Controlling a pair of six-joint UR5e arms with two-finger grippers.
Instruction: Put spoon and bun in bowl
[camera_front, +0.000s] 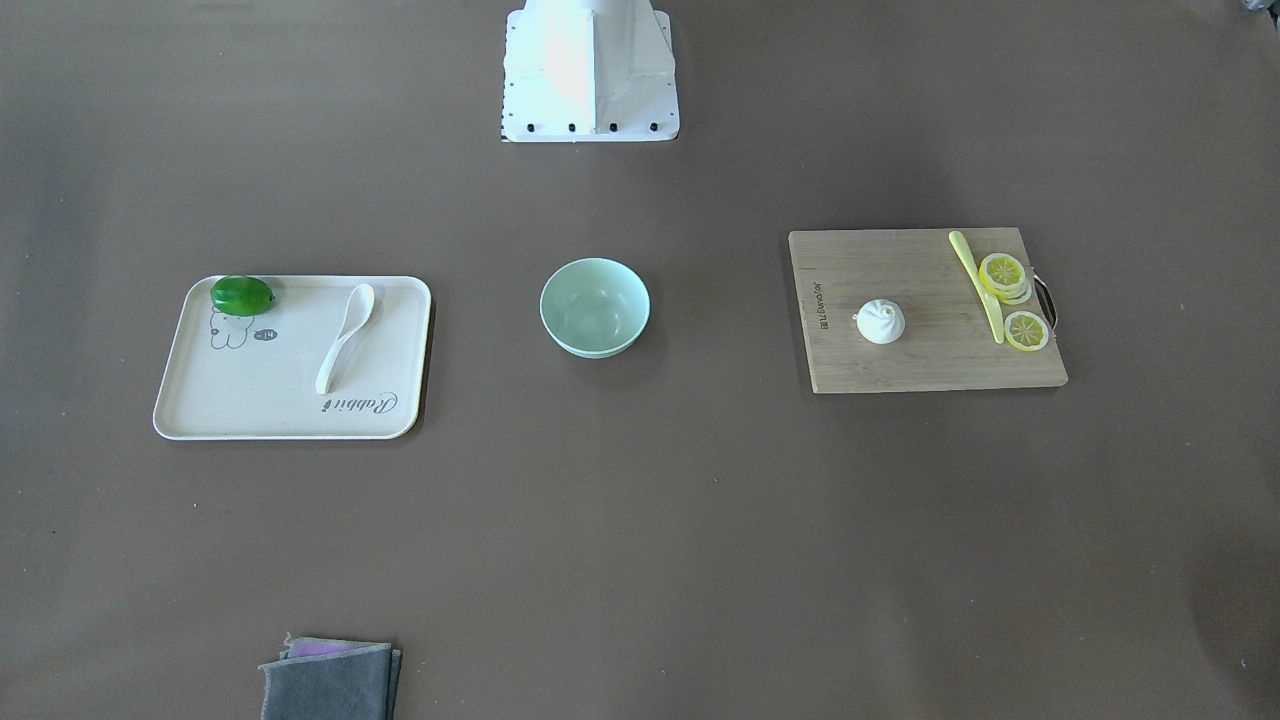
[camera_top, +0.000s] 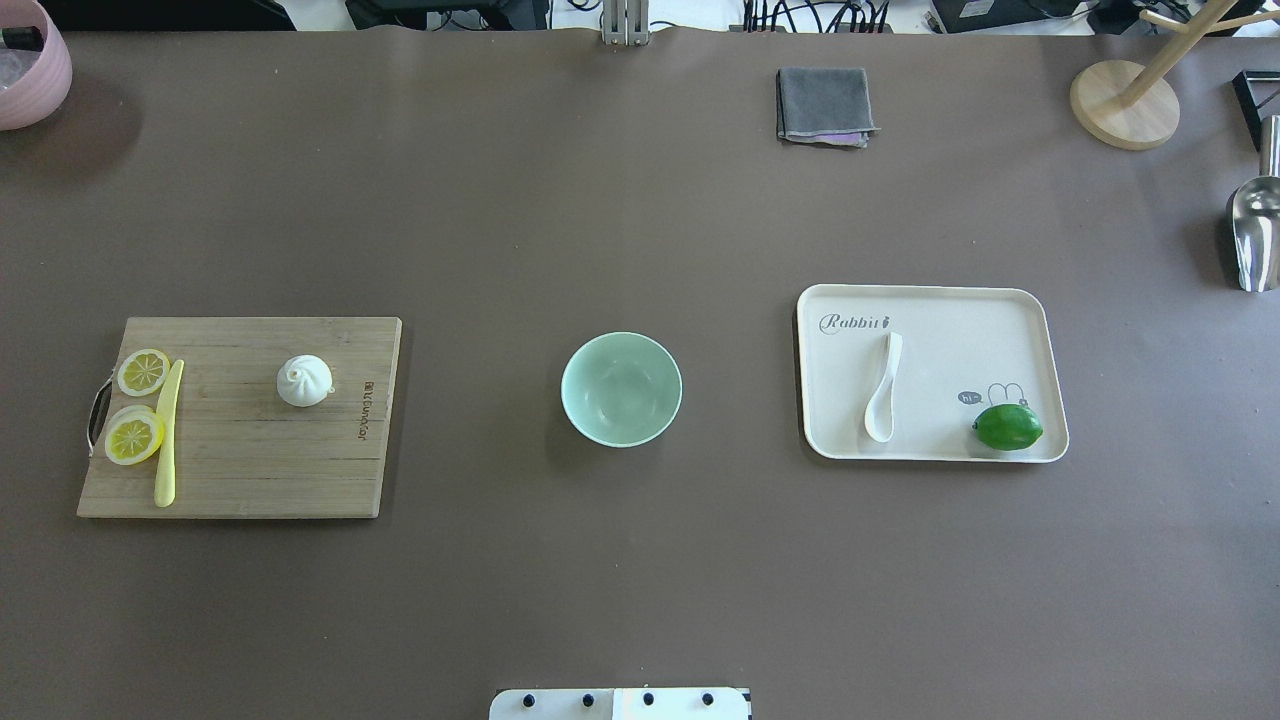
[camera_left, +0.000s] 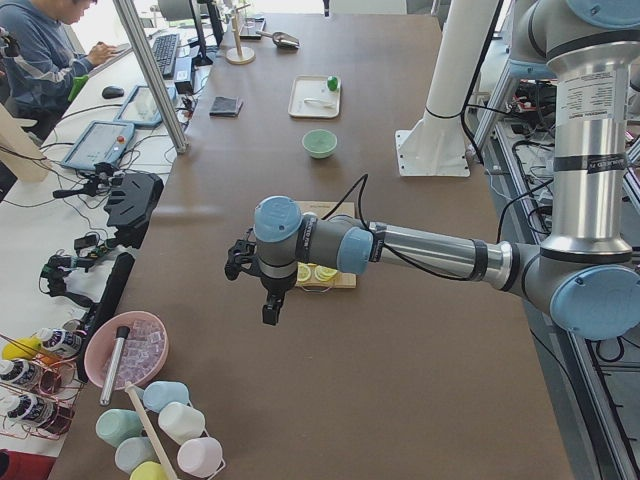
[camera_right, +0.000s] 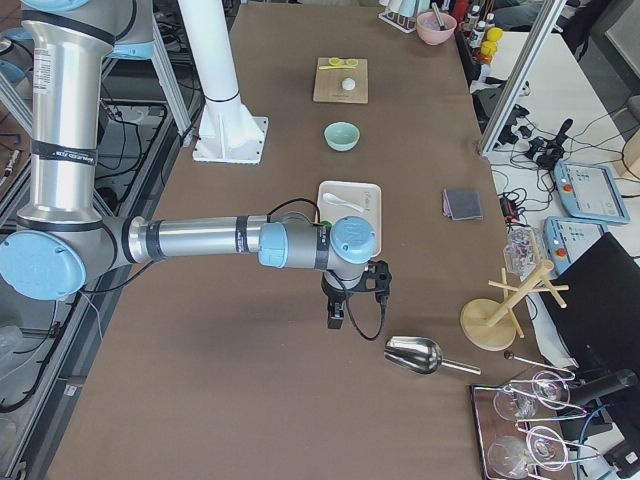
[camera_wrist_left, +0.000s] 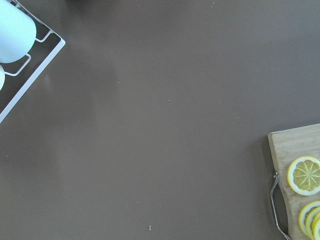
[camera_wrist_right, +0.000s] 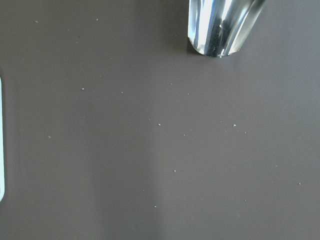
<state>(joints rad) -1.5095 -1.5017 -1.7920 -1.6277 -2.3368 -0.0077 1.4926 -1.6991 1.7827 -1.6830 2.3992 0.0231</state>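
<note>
Nothing was in the bowl (camera_top: 621, 389); both moves remained.
Overhead I saw the bun (camera_top: 303, 381) at left on the board (camera_top: 250, 470), the spoon (camera_top: 884, 390) at right on the tray (camera_top: 950, 310). Left gripper (camera_left: 268, 305) and right gripper (camera_right: 337, 312) (side views only): apart or together, I couldn't tell.

A robotics lab is shown. An industrial left arm (camera_left: 420, 250) and right arm (camera_right: 200, 240) are extended over a long brown desk (camera_left: 330, 400). Beside it, teach pendants (camera_right: 590, 190), cables (camera_top: 800, 15) and aluminium frame posts (camera_left: 150, 70) are seen, and an operator (camera_left: 40, 45) is seated at a keyboard (camera_left: 165, 50).
</note>
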